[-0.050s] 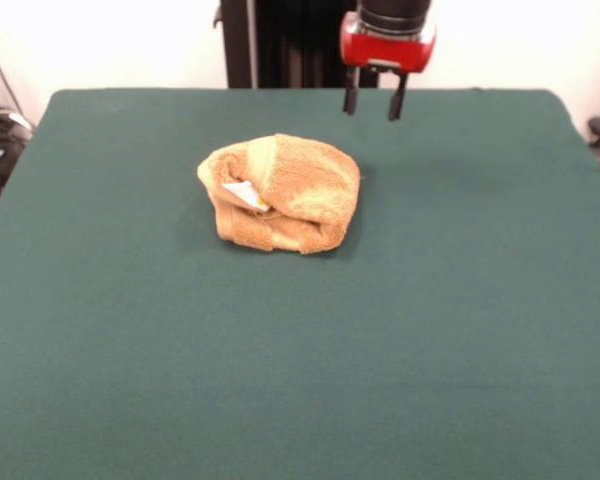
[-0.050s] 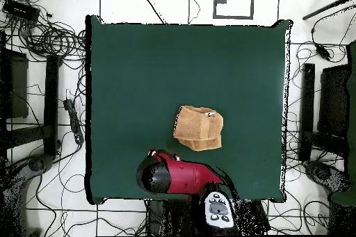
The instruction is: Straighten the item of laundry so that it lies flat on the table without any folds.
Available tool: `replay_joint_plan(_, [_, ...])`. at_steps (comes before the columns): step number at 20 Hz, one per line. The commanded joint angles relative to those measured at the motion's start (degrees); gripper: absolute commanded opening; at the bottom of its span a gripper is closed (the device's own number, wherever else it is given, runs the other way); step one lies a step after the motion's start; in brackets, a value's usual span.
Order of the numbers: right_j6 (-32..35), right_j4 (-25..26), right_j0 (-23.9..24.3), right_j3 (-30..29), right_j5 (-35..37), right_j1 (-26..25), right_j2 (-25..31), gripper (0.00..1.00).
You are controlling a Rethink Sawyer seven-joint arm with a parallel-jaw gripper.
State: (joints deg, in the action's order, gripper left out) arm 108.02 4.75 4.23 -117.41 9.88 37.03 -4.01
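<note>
The item of laundry (image 1: 280, 193) is an orange-tan terry towel, bunched and folded over itself into a rounded heap near the middle of the green table (image 1: 460, 330). A small white tag shows in a fold on its left side. In the overhead view the item of laundry (image 2: 199, 128) is a compact folded lump. My gripper (image 1: 374, 100) hangs above the table's far edge, behind and to the right of the towel, apart from it. Its two dark fingers (image 1: 351, 100) stand apart with nothing between them. From overhead the red arm (image 2: 174, 175) covers the gripper.
Cables and dark equipment (image 2: 42, 33) lie on the floor around the table. A grey control box (image 2: 218, 210) sits by the robot's base. Green cloth surrounds the towel on all sides.
</note>
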Motion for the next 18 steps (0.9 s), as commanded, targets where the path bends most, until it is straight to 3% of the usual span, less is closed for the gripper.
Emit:
replay_joint_plan(1, [1.8,1.1,1.4,5.4,7.4,-0.4,4.0,1.0])
replay_joint_plan(18, [0.1,3.0,3.6,8.0,10.4,-0.7,4.8,1.0])
